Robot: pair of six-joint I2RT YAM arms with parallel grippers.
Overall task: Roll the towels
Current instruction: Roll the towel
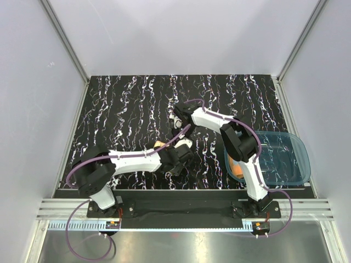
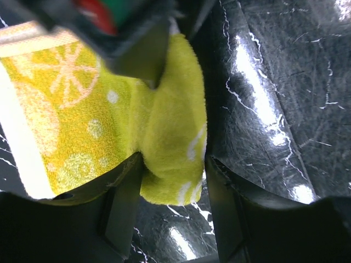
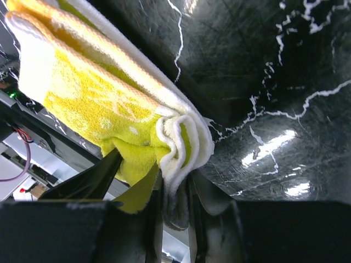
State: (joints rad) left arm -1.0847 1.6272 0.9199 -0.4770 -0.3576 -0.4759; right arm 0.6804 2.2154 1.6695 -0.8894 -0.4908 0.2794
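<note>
The yellow towel (image 2: 82, 109) with its white lemon-slice pattern lies on the black marbled table between the two arms. In the top view only a small piece of the yellow towel (image 1: 159, 143) shows. One rolled end of it sits puffy and unsqueezed between the fingers of my left gripper (image 2: 175, 160), whose jaws stand apart. My right gripper (image 3: 178, 181) is shut on the bunched white edge layers of the yellow towel (image 3: 93, 104). From above, the left gripper (image 1: 176, 158) and right gripper (image 1: 181, 123) face each other mid-table. The orange towel (image 1: 238, 169) lies in the tray.
A translucent blue plastic tray (image 1: 290, 164) sits at the right front of the table, beside the right arm. Grey walls and aluminium rails close in the black marbled mat (image 1: 126, 104) on three sides.
</note>
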